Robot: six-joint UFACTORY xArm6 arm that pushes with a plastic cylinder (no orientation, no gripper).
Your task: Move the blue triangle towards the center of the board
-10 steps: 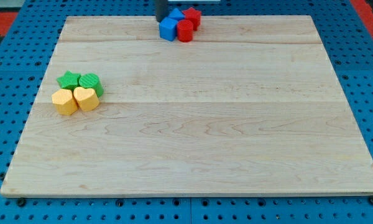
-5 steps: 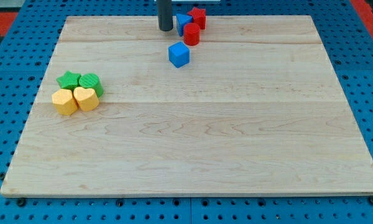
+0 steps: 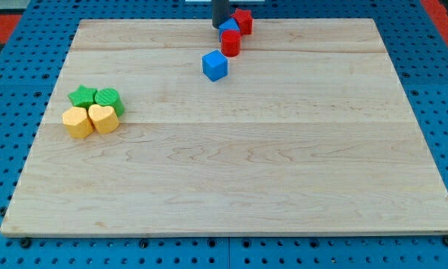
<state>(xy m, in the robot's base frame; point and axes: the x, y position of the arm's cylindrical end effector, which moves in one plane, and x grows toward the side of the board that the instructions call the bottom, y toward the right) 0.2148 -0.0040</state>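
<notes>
The blue triangle point(image 3: 229, 26) sits near the board's top edge, wedged between a red block point(image 3: 243, 20) above right and a red cylinder point(image 3: 231, 42) below. My tip point(image 3: 219, 25) is just left of the blue triangle, touching or almost touching it; the rod rises out of the view's top. A blue cube point(image 3: 215, 66) stands alone a little below the cluster, toward the view's bottom left of the red cylinder.
At the view's left, a green star point(image 3: 82, 96), a green rounded block point(image 3: 109, 99), a yellow block point(image 3: 78, 122) and a yellow heart point(image 3: 103, 118) sit packed together. The wooden board point(image 3: 284, 164) lies on a blue pegboard.
The blue cube was pushed out of the top cluster down the board. My tip then moved right and up, to the blue triangle's left side.
</notes>
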